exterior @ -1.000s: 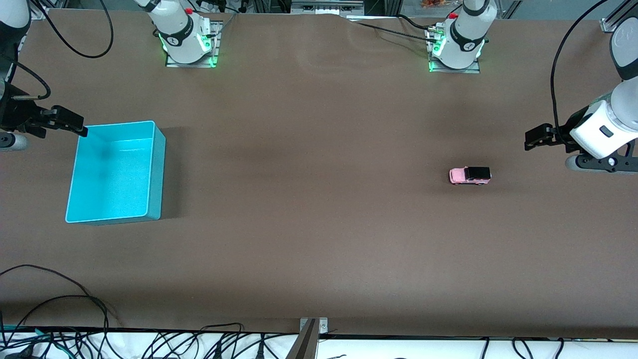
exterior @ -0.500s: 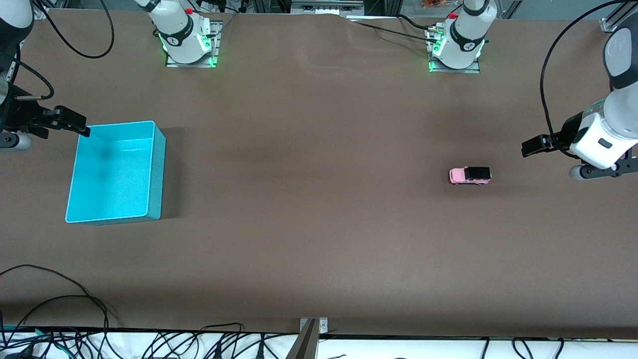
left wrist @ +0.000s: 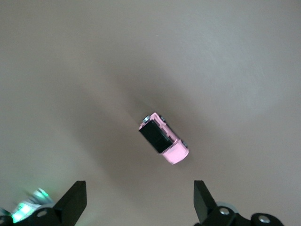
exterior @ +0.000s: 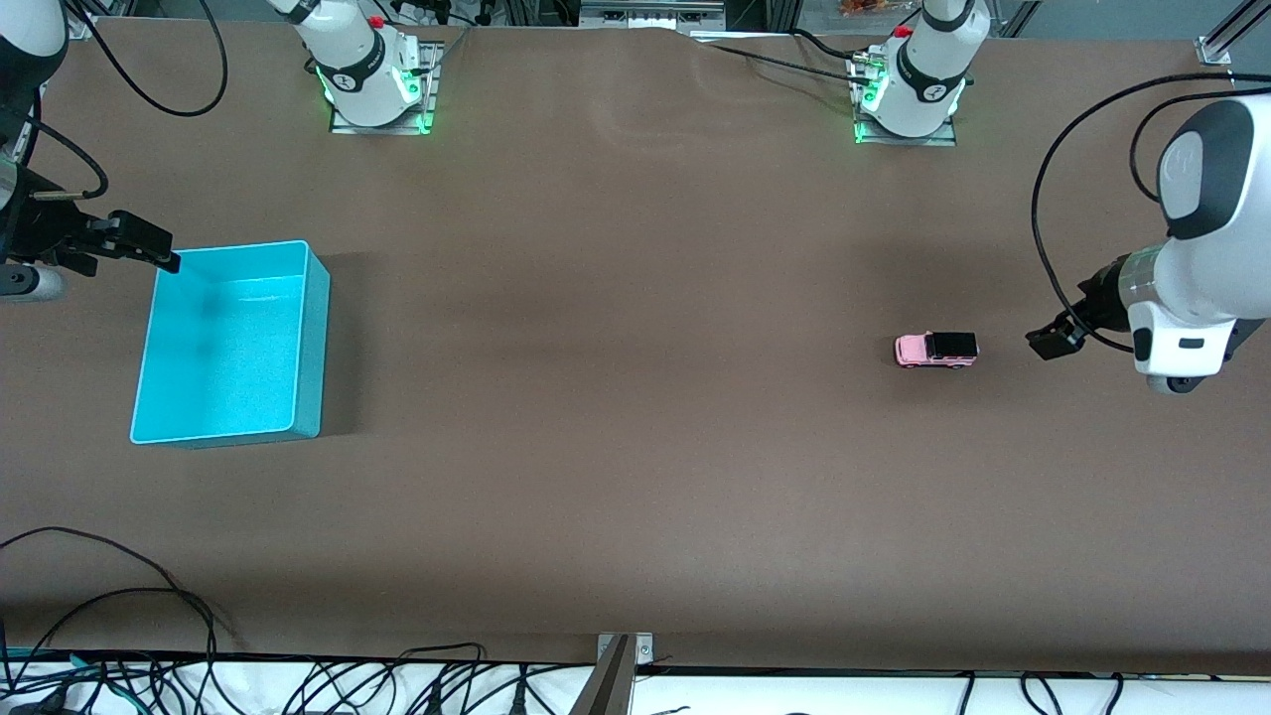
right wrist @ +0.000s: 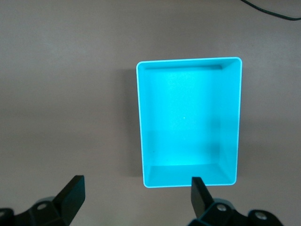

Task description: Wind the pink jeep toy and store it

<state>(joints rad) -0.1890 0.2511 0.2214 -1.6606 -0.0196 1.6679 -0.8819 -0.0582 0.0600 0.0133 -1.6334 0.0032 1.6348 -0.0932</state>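
Hovering Tools, Jeep Alone on the Desk

Sitting on its wheels on the brown desk [exterior: 635, 417], the pink jeep toy [exterior: 936, 350] appears at the right of the front frame, a little above mid-height, toward the left arm's end of the desk. Its pink hood points toward the frame's centre and its black roof lies toward the frame's right edge. Nothing touches it.

At the right edge of the front frame, the left tool [exterior: 1051, 341] hangs over bare desk just beside the jeep, on the roof end of the car. In the left wrist picture its two fingers [left wrist: 75, 200] stand spread wide along the bottom edge, with nothing between them, and the jeep [left wrist: 163, 138] lies near the middle of that frame (set at a slant there).

At the left edge of the front frame, above mid-height, the right tool [exterior: 149, 244] waits over the corner of the turquoise bin [exterior: 316, 338] nearest the robot bases. Its fingers [right wrist: 73, 195] are likewise spread apart and hold nothing. The right wrist picture shows the bin [right wrist: 141, 122] open-topped, filling the centre of the frame.

Bin and jeep are well apart.
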